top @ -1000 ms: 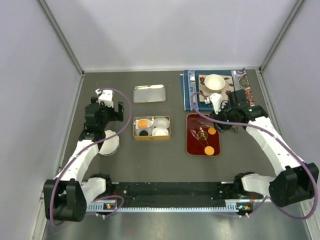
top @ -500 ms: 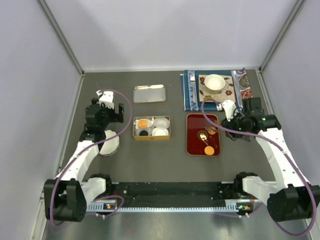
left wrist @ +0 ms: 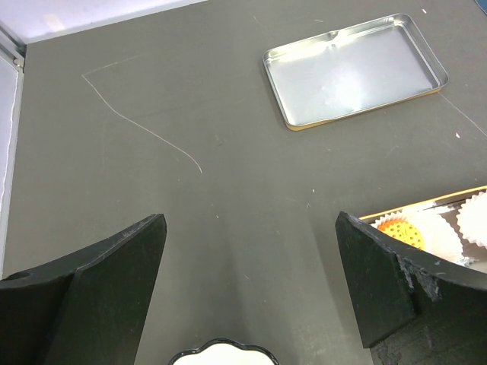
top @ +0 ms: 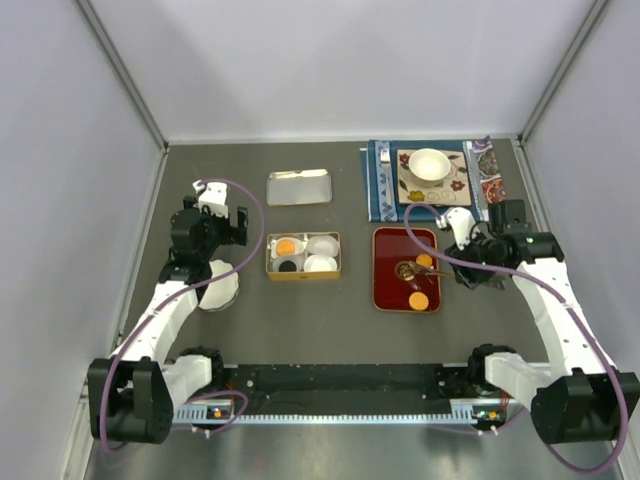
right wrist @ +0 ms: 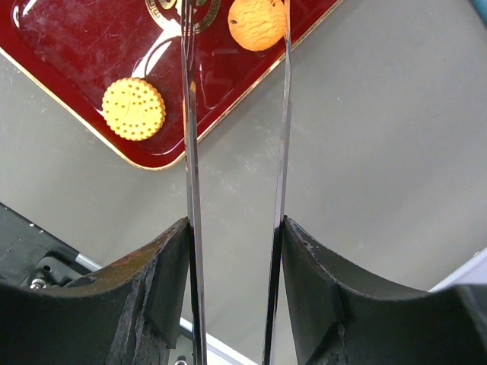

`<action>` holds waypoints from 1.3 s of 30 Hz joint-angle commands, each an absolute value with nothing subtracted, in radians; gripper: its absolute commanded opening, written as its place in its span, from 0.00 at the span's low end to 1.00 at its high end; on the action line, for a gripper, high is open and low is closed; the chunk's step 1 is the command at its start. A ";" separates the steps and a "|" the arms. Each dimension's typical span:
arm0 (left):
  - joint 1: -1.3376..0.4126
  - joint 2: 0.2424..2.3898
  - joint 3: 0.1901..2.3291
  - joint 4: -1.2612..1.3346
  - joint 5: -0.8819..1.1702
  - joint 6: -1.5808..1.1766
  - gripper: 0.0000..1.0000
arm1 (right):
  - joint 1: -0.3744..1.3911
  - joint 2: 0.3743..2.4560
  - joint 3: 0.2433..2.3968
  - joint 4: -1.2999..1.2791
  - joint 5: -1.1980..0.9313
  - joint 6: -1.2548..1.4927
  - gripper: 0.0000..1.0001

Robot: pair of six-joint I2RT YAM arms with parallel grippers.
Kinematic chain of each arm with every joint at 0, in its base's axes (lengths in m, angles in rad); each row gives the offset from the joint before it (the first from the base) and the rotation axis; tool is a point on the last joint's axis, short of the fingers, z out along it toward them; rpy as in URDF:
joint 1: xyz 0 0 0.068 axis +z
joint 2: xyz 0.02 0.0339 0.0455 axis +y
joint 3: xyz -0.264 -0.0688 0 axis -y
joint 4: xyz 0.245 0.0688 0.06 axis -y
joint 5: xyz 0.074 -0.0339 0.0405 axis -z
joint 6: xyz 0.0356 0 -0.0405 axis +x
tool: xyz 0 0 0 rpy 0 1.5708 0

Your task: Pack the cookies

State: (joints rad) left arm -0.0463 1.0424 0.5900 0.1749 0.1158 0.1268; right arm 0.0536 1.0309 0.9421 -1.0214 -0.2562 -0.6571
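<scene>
Two orange cookies (top: 425, 261) (top: 418, 300) lie on the red tray (top: 390, 290). They also show in the right wrist view (right wrist: 259, 23) (right wrist: 134, 109). One orange cookie (top: 286, 246) and one black-brown cookie (top: 288, 265) sit in paper cups in the gold tin (top: 304, 277). My right gripper (top: 464, 262) is shut on metal tongs (right wrist: 190, 114), just right of the tray. The tongs' blades stand apart with nothing between them, and their tips reach over the tray. My left gripper (top: 212, 232) is open and empty, left of the tin.
The silver tin lid (top: 299, 186) lies behind the tin. A white scalloped dish (top: 217, 285) sits under my left arm. A white bowl (top: 428, 164) stands on a patterned mat (top: 380, 180) behind the red tray. Two empty paper cups (top: 321, 254) fill the tin's right half.
My right arm has swung right and nearer, from the tray's back edge to its right side, with the tongs in it. The left arm has not moved.
</scene>
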 commanded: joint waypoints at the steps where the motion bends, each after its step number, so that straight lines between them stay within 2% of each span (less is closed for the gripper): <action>1: -0.043 1.031 0.583 0.225 0.127 0.127 0.99 | 0.025 1.046 0.953 -1.008 -0.281 -0.687 0.50; 9: -0.041 1.037 0.578 0.230 0.126 0.127 0.99 | -0.025 1.083 0.962 -1.006 -0.296 -0.716 0.50; 39: -0.041 1.035 0.575 0.236 0.118 0.135 0.99 | -0.021 1.195 1.077 -1.098 -0.416 -0.744 0.48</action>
